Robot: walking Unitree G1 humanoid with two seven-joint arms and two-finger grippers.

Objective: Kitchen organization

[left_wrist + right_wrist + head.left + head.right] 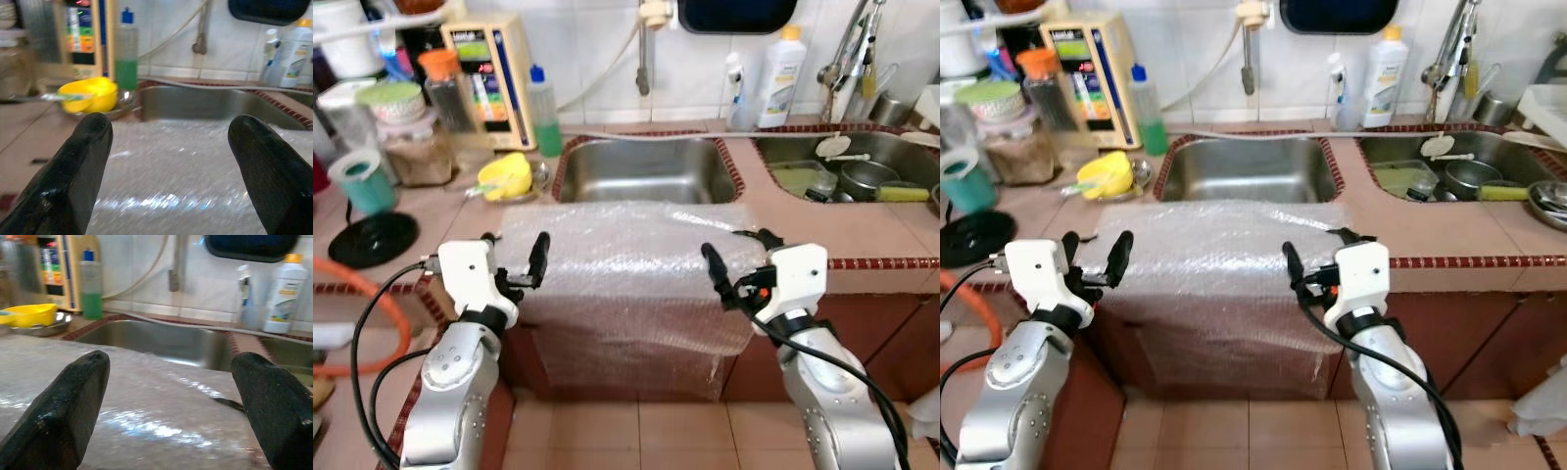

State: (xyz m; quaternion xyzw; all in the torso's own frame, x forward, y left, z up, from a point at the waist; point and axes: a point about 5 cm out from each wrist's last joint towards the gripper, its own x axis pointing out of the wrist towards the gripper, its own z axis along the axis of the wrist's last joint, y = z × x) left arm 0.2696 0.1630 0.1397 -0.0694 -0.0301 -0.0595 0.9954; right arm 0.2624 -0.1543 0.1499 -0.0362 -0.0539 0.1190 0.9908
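Left eye view: a tiled counter with red-brown edging runs across the scene, with two steel sinks set into it. A large sheet of bubble wrap lies on the counter in front of the left-hand sink and hangs down over the front edge toward the tiled floor. The right-hand sink holds a pot, a dish and other washing-up.

Both arms are raised at the counter's front edge. The left gripper sits at the bubble wrap's left edge, its two black fingers spread wide and holding nothing. The right gripper sits at the sheet's right edge, fingers likewise spread wide and empty. Each wrist view looks out over the bubble wrap between the two parted fingers.

Behind the sheet on the left stand a yellow bowl in a shallow metal dish, a bottle of green liquid and a boxy cream appliance. A white bottle with a yellow cap stands at the wall between the sinks.
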